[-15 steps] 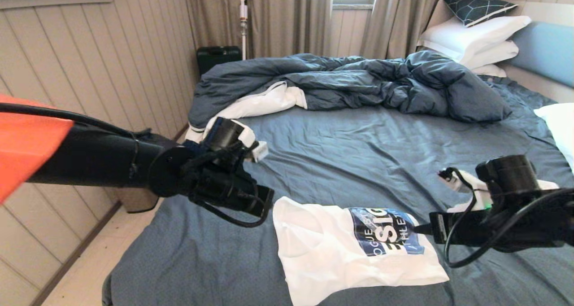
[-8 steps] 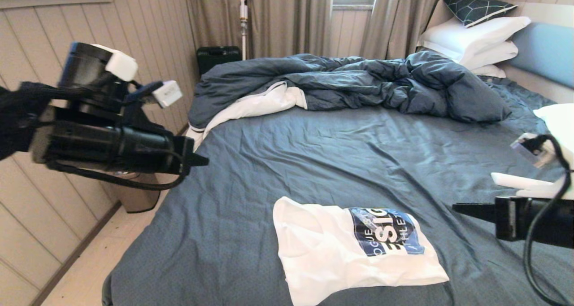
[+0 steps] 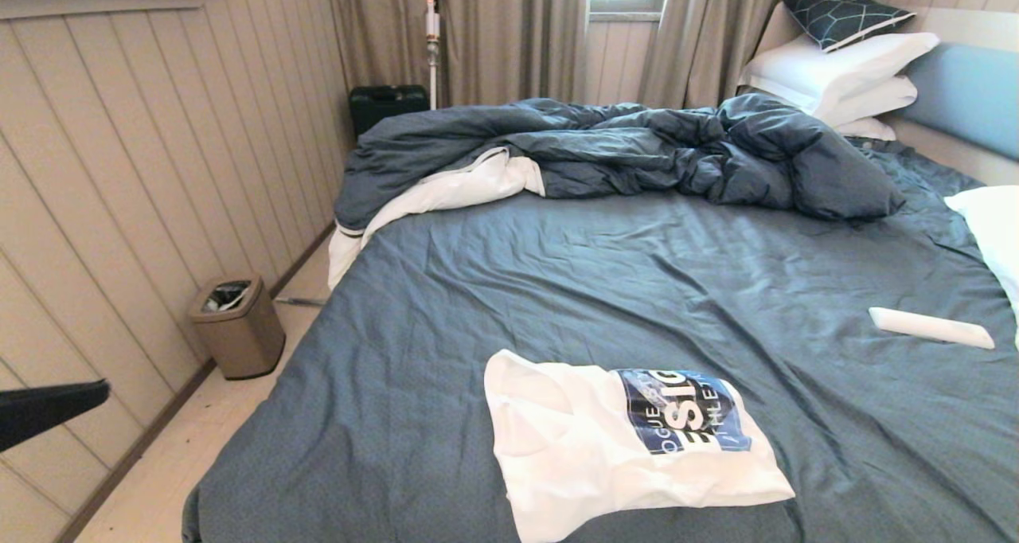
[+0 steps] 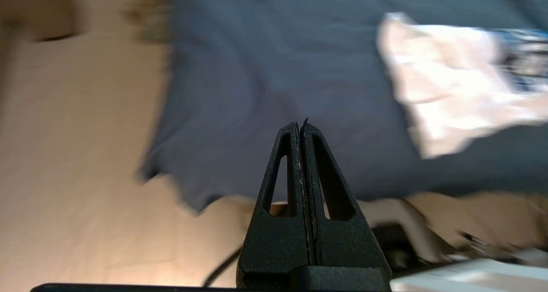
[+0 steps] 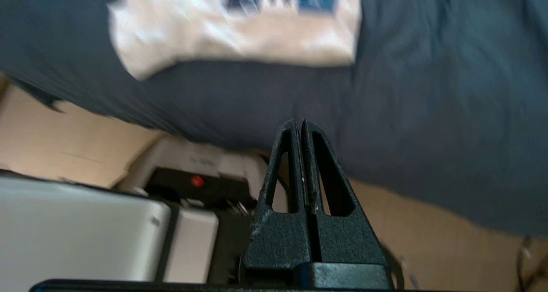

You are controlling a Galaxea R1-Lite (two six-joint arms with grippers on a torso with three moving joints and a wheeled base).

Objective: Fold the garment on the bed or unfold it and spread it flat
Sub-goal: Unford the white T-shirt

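Black, rough-textured fingers [image 4: 301, 163] of the left gripper [image 4: 301, 127] press flat together with nothing between them; it hangs off the bed's near left corner, over the pale floor [image 4: 77, 155]. The right gripper [image 5: 298, 127] is likewise pressed closed and empty, off the near edge of the bed [image 3: 557, 280]. The garment [image 3: 621, 447], thin white cloth folded into a rough rectangle, lies on the slate-blue sheet close to the near edge, its long side running along that edge, the neck end toward the left, a blue printed patch [image 3: 685, 412] facing up. A rumpled dark duvet [image 3: 621, 149] is heaped at the far side.
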